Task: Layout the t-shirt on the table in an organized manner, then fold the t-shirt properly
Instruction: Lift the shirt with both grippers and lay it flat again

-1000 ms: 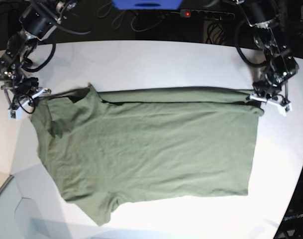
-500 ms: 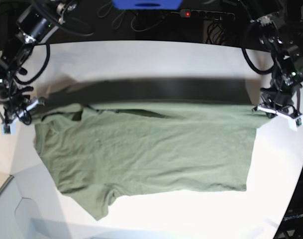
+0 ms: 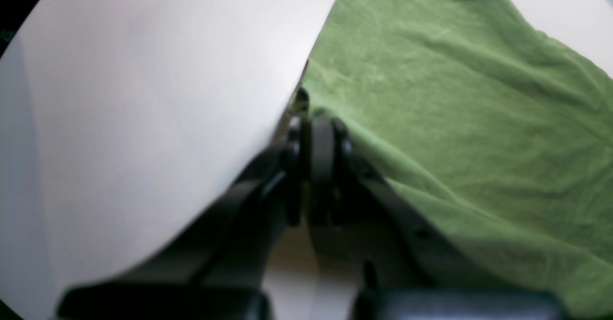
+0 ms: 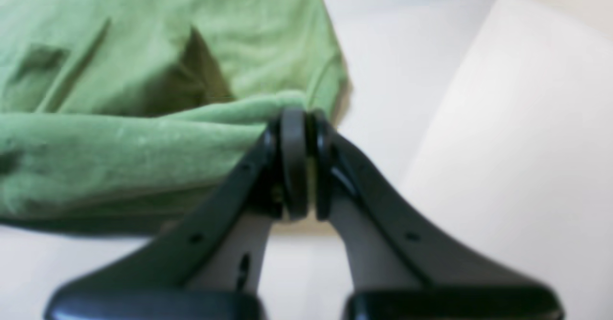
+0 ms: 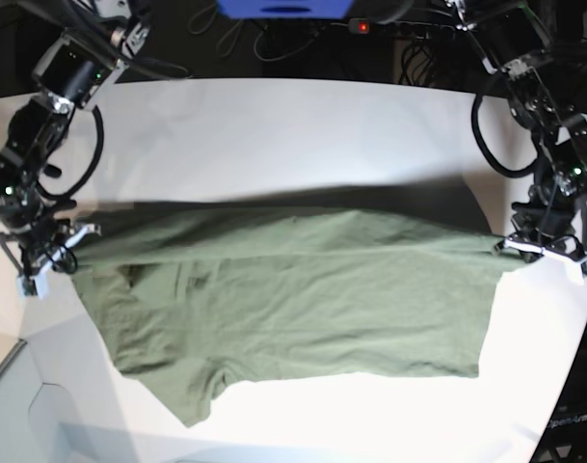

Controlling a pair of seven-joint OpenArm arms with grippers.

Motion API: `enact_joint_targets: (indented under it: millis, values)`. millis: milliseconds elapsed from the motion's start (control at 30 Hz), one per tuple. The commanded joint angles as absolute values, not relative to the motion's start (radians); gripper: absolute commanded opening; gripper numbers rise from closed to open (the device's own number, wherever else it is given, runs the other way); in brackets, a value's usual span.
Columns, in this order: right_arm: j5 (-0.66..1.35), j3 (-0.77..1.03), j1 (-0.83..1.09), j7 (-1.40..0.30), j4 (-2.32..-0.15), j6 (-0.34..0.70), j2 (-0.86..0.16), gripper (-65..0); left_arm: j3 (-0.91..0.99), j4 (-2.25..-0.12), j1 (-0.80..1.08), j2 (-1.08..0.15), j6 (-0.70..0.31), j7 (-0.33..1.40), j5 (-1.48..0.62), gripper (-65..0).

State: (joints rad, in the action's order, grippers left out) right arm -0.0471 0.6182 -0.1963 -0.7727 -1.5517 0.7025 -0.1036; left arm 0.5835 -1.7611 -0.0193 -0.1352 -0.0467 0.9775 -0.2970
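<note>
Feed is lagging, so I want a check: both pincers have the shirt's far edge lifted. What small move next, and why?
Probably carry the held edge on toward the near hem, then lower it. Both the left pincer and the right pincer are shut on the shirt, stretching a raised fold between them, and that fold covers only part of the shirt lying on the table.

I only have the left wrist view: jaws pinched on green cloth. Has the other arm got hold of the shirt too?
Observer: Yes. The right gripper is shut on the t-shirt at its sleeve end.
Operator: Is the cloth stretched between them?
Observer: In the base view the top edge runs taut across to the left gripper.
Operator: Is any of it on the table?
Observer: The lower half, including one sleeve, lies on the table.
</note>
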Motion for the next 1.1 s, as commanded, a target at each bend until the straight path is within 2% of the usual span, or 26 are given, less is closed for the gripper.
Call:
enact_joint_targets:
  millis: [0,200,433,833,1067]
  values:
    - [-0.041,0.636,-0.205,-0.751,-1.58,0.698,-0.12,-65.0,0.588,-1.782,-0.013,-0.153,-0.042,0.958,-0.297,-64.9]
    - [-0.036,0.714,-0.082,-0.753,-1.621,0.698,-0.137,-65.0,0.588,-1.787,0.047,-0.177,-0.042,0.958,-0.298,-64.9]
    - [-0.035,0.716,0.085,-0.753,-1.678,0.698,-0.133,-65.0,0.584,-1.778,0.136,-0.186,-0.042,0.958,-0.298,-64.9]
    - [-0.033,0.716,0.295,-0.751,-1.802,0.698,-0.068,-65.0,0.581,-1.774,0.3,-0.176,-0.042,0.958,-0.298,-64.9]
    - [-0.035,0.714,0.341,-0.753,-1.807,0.698,-0.022,-65.0,0.581,-1.735,0.326,-0.166,-0.042,0.958,-0.297,-64.9]
